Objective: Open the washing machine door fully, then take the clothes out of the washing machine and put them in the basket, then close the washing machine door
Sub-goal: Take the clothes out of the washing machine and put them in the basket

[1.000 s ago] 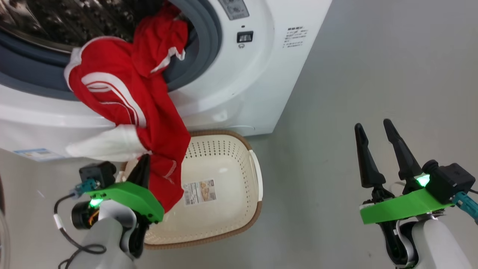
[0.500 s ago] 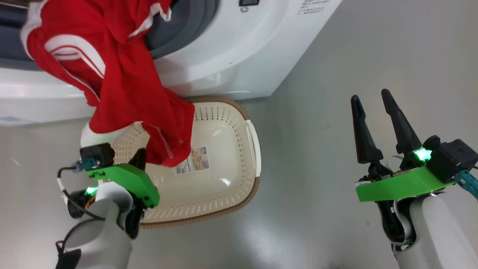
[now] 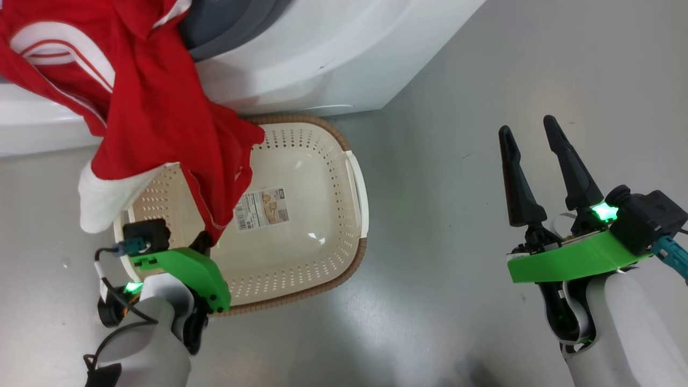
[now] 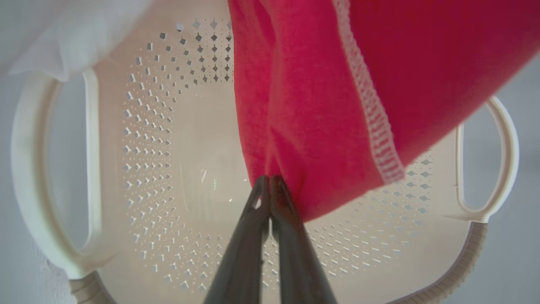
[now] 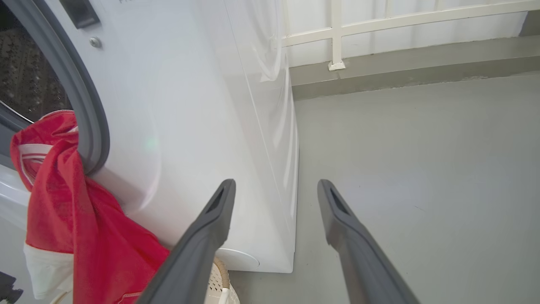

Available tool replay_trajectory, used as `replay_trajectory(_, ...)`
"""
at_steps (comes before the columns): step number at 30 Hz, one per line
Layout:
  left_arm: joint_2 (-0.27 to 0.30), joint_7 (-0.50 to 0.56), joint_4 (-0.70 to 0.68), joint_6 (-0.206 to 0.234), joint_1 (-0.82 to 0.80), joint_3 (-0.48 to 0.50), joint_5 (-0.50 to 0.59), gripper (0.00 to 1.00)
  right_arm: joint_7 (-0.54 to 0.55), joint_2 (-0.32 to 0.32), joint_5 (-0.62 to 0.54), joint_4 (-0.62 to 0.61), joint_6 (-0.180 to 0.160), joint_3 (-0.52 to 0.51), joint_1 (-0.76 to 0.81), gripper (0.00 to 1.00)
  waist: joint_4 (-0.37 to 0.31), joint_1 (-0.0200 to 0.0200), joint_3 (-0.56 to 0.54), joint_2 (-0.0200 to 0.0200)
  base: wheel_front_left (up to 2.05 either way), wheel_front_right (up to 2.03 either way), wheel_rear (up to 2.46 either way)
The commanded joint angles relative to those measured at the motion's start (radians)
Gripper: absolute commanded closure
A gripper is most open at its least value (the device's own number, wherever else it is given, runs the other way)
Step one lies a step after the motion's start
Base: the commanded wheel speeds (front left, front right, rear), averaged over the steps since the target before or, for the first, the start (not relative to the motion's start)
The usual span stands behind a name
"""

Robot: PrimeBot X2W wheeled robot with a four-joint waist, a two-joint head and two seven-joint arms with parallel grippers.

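Note:
The red clothes (image 3: 150, 107) with white stripes hang from the washing machine (image 3: 322, 54) opening down over the cream basket (image 3: 301, 258) on the floor below it. My left gripper (image 3: 203, 243) is shut on the garment's lower hem, low over the basket's near left part. In the left wrist view the closed fingertips (image 4: 268, 180) pinch the red fabric (image 4: 320, 105) above the perforated basket bottom (image 4: 160, 147). My right gripper (image 3: 527, 128) stands open and empty over bare floor to the right. The washing machine door is out of view.
The right wrist view looks past my open right gripper (image 5: 275, 184) at the machine's white side (image 5: 190, 105), the hanging clothes (image 5: 76, 219) and grey floor (image 5: 422, 169) running to a wall with a white rail (image 5: 337, 33). A paper label (image 3: 263, 208) lies on the basket bottom.
The head view has tilted down, so the machine sits higher in the picture. The clothes have come further out of the drum and hang lower over the basket, still in my left gripper.

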Motion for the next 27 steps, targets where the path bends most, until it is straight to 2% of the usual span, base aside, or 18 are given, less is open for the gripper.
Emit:
replay_trajectory(1, 0.021, -0.018, -0.003, 0.009, 0.029, 0.020, -0.007, 1.00, -0.006, -0.004, -0.001, -0.026, 0.006, 0.021, -0.004, 0.00, -0.002, 0.0000, 0.009, 0.0000, 0.00, 0.00, 0.00)
replay_trajectory(7, 0.034, -0.049, 0.001, 0.016, 0.023, 0.019, -0.009, 1.00, -0.006, -0.004, -0.002, -0.027, 0.006, 0.018, -0.011, 0.00, -0.003, 0.0000, 0.019, 0.0000, 0.00, 0.00, 0.00)
replay_trajectory(8, 0.035, -0.051, 0.002, 0.018, 0.023, 0.018, -0.010, 0.77, -0.006, -0.004, -0.003, -0.026, 0.006, 0.016, -0.012, 0.00, -0.002, 0.0000, 0.018, 0.0000, 0.00, 0.00, 0.00)
replay_trajectory(9, 0.036, -0.054, 0.002, 0.021, 0.023, 0.019, -0.011, 0.59, -0.006, -0.004, -0.004, -0.025, 0.006, 0.014, -0.011, 0.00, 0.000, 0.0000, 0.017, 0.0000, 0.00, 0.00, 0.00)
replay_trajectory(10, 0.037, -0.060, 0.003, 0.025, 0.023, 0.018, -0.010, 0.55, -0.006, -0.004, -0.005, -0.023, 0.006, 0.013, -0.011, 0.00, 0.001, 0.0000, 0.015, 0.0000, 0.00, 0.00, 0.00)
replay_trajectory(11, 0.038, -0.064, 0.003, 0.027, 0.023, 0.017, -0.010, 0.09, -0.006, -0.004, -0.006, -0.022, 0.006, 0.011, -0.010, 0.00, 0.002, 0.0000, 0.013, 0.0000, 0.00, 0.00, 0.00)
replay_trajectory(12, 0.039, -0.068, 0.003, 0.027, 0.024, 0.016, -0.010, 0.00, -0.006, -0.004, -0.007, -0.021, 0.006, 0.009, -0.009, 0.00, 0.004, 0.0000, 0.011, 0.0000, 0.00, 0.00, 0.00)
replay_trajectory(19, 0.056, -0.096, -0.017, 0.045, 0.024, 0.000, 0.011, 0.00, -0.006, -0.004, -0.009, -0.016, 0.006, 0.005, 0.000, 0.00, 0.015, 0.0000, -0.002, 0.0000, 0.00, 0.00, 0.00)
replay_trajectory(27, 0.074, -0.103, -0.201, 0.062, 0.059, 0.051, 0.016, 0.00, -0.006, -0.004, -0.027, -0.012, 0.006, -0.014, 0.009, 0.00, 0.039, 0.0000, -0.001, 0.0000, 0.00, 0.00, 0.00)
